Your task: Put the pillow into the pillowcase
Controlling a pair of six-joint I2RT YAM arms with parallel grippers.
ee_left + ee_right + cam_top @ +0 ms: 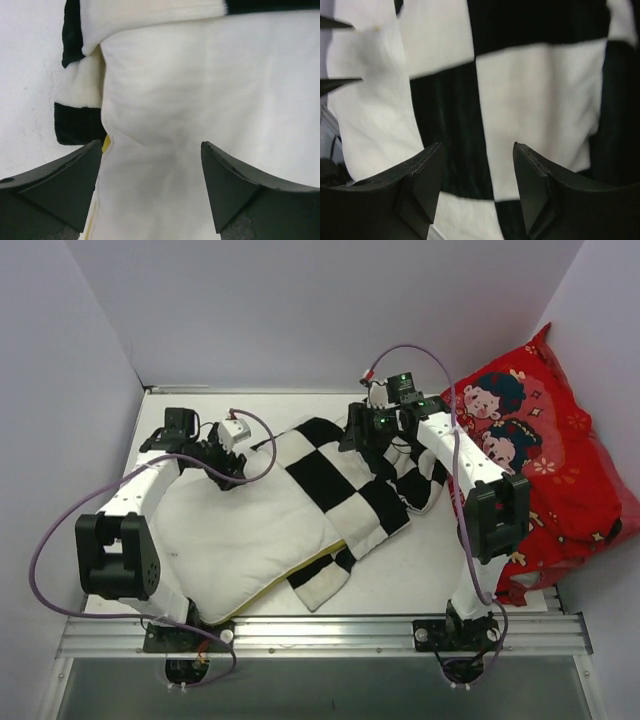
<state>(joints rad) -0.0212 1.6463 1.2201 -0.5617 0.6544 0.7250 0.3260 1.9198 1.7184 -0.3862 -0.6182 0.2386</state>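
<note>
Pillow (230,540) part-covered by the pillowcase (340,490) on a walled white worktop (420,560).
The worktop is enclosed by pale walls (300,310), and a red cushion (560,440) is propped at its right edge. The pillow is laid toward the near-left corner, its far-right part covered by the pillowcase. The left arm (150,480) is bent low over the pillow's far edge, left jaws spread wide. The right arm (470,465) is reached over the pillowcase, right jaws parted, nothing gripped.
</note>
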